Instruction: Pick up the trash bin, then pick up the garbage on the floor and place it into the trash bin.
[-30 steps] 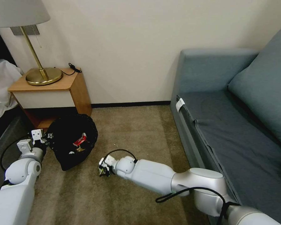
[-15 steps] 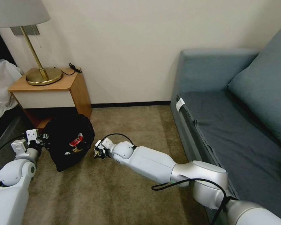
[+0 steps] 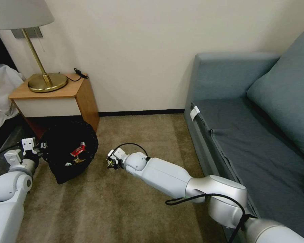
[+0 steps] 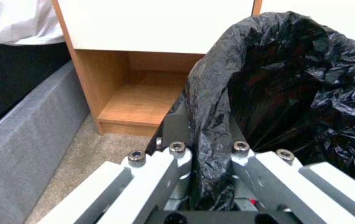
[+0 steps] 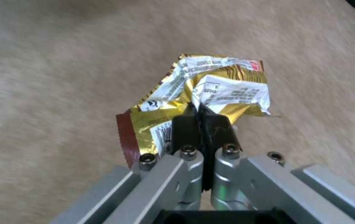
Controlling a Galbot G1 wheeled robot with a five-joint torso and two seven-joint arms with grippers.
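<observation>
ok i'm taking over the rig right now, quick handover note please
Left gripper: shut on the rim of the trash bin, holding it beside the nightstand.
Right gripper: shut on a crumpled gold wrapper, held over the carpet, apart from the bin.
Done: bin picked up; a red wrapper and other litter already lie inside.
Left: carry the gold wrapper over the bin and release it. I see no other litter on the carpet.

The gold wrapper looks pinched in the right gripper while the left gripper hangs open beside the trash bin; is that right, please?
Not quite: the left gripper is shut on the trash bin's black bag rim, as the left wrist view shows. The right gripper does pinch the gold wrapper.
</observation>
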